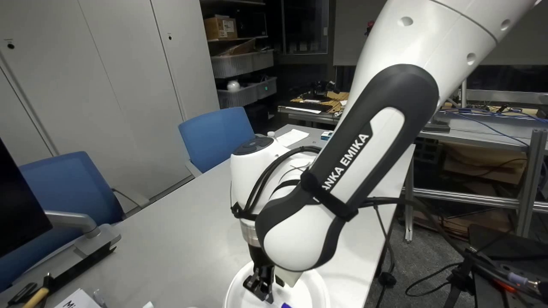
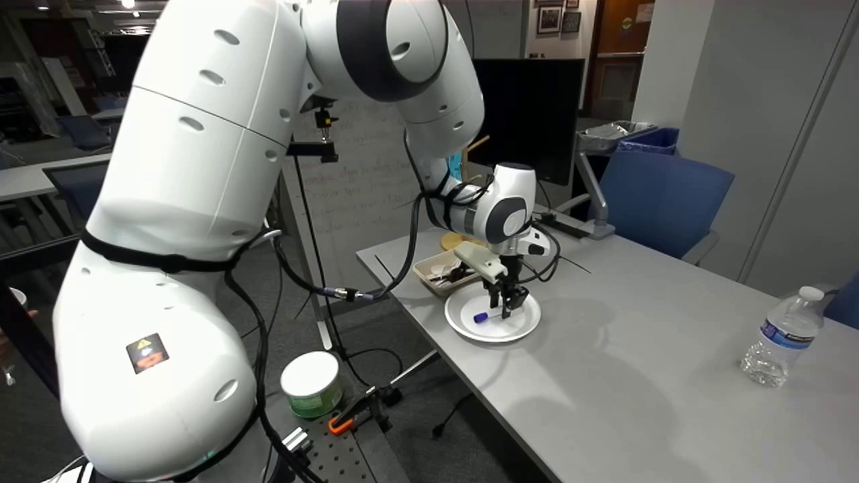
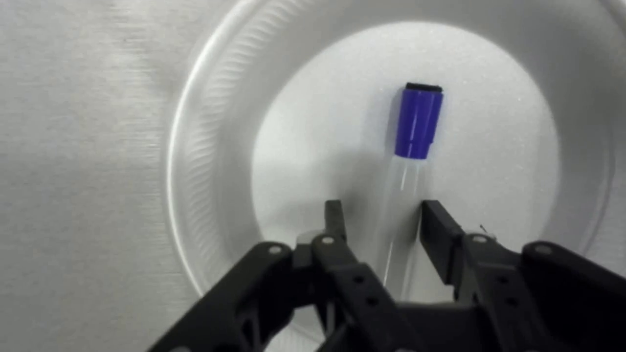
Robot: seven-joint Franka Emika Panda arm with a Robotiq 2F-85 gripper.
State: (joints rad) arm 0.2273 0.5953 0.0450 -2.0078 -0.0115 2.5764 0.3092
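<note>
Robot gripper (image 3: 382,215), jaws apart, straddles a blue-capped marker (image 3: 407,178) lying on a white plate (image 3: 215,146), w/ a gap showing on one side. Plate sits on a gray tbl. (image 2: 604,376) nr. a tan tray (image 2: 429,283); a water btl. (image 2: 782,339) stands well apart in an exterior view.

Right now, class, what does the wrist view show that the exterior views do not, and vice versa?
Only the wrist view shows the black end of the marker and the gap between marker and one finger.
Only the exterior views show blue chairs and the robot's white arm.
Both share the white plate, the marker's purple cap and the black gripper.
</note>
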